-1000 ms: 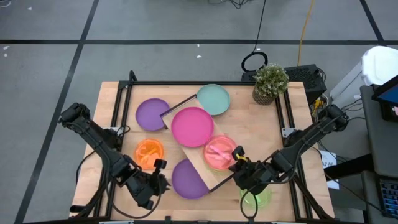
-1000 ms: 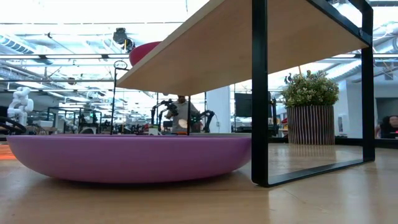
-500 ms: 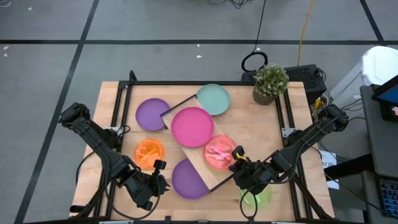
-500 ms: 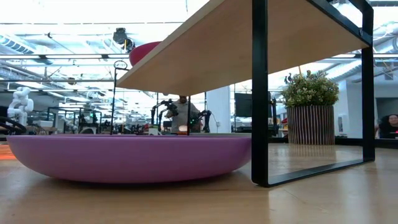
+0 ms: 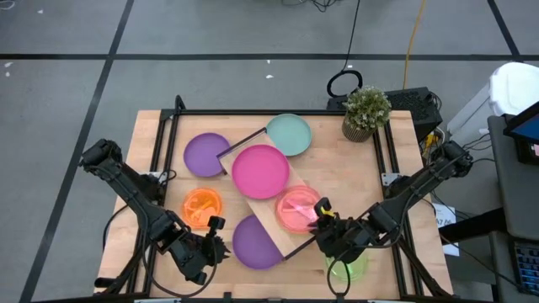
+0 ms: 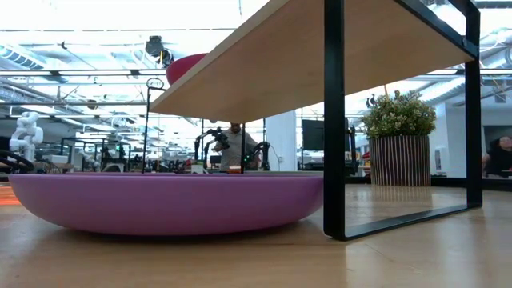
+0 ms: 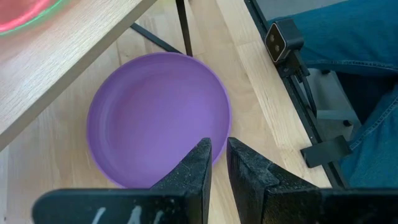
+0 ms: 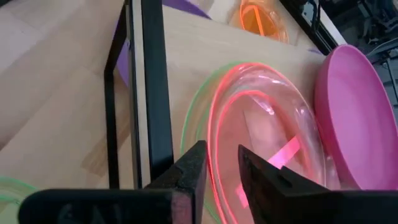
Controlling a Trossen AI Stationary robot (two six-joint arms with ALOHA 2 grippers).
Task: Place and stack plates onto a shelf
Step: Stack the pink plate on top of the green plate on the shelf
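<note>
High view shows you the light wooden rectangular shelf on its thin black metal frame (image 5: pixel 271 204) lying diagonally across the wooden tabletop (image 5: pixel 345 168). On it sit a large opaque magenta round plate (image 5: pixel 260 171) and, nearer the right arm, a small translucent red plate nested in a translucent green one (image 5: pixel 296 209).

Your right gripper (image 5: pixel 322 220) is at the shelf's corner just beside that red-and-green pair. In the right wrist view its two dark fingers (image 8: pixel 188 174) stand close together with only a slim gap, the red plate's rim between them.

Your left gripper (image 5: pixel 214 238) hovers at the edge of a large opaque purple round plate (image 5: pixel 253 241) that lies on the tabletop, partly tucked under the shelf. In the left wrist view its fingers (image 7: pixel 196 165) are nearly closed over the plate's rim; they do not touch it.

Still on the tabletop you have a second purple plate (image 5: pixel 205 155), a teal plate (image 5: pixel 290 134) beside the magenta one, a small translucent orange plate (image 5: pixel 201 205), and a small translucent green plate (image 5: pixel 349 268) under the right arm. A potted plant (image 5: pixel 365 111) stands at the far right corner.
</note>
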